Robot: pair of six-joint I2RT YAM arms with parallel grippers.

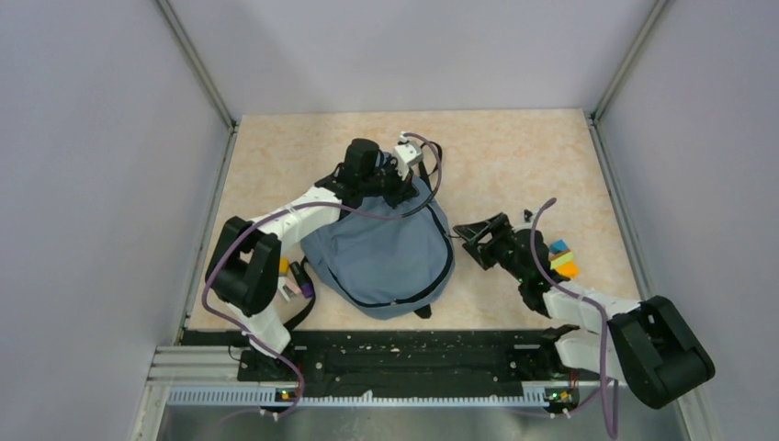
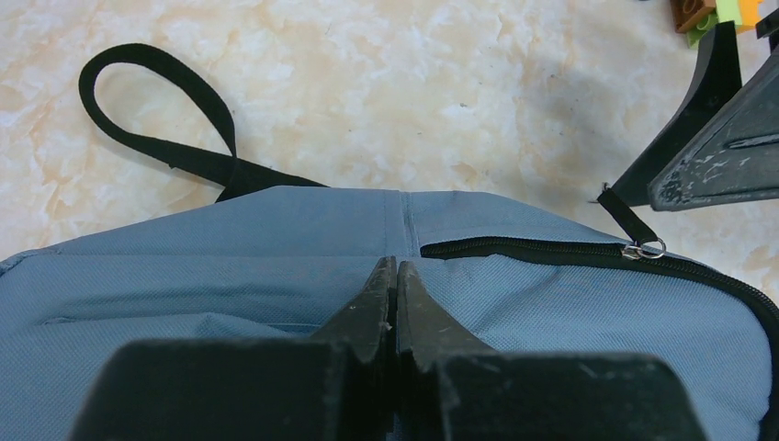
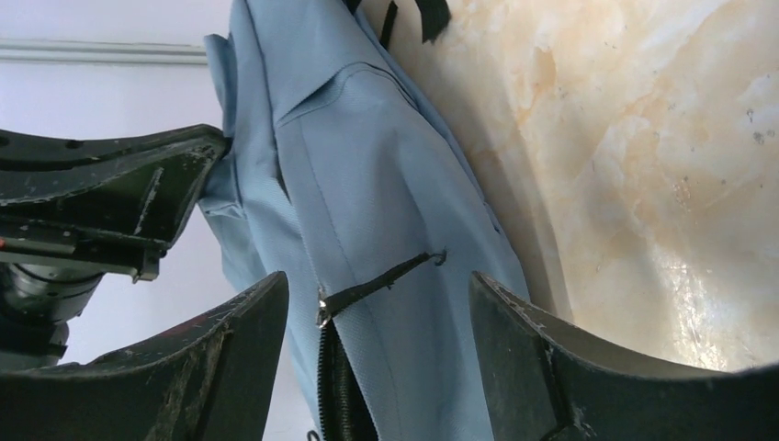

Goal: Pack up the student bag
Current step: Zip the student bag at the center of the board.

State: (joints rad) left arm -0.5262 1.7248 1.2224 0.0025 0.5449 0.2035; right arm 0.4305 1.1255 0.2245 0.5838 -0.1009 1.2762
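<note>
The student bag (image 1: 381,257), soft grey-blue fabric with a black arched zipper, lies mid-table. My left gripper (image 1: 393,186) sits at the bag's far end. Its fingertips (image 2: 395,268) are pressed together on a pinch of fabric beside the zipper's end, and the cloth rises to them (image 3: 220,152). My right gripper (image 1: 478,239) stands open at the bag's right side. The black zipper pull (image 3: 377,280) lies between its two fingers (image 3: 248,331) without touching either. In the left wrist view the slider (image 2: 648,246) lies just under the right gripper (image 2: 716,138). The black top loop (image 2: 156,101) lies flat on the table.
Coloured blocks (image 1: 562,259) sit on the table right of my right gripper. Small yellow and purple items (image 1: 294,280) lie by the bag's left side, near the left arm. Grey walls close in the table on three sides.
</note>
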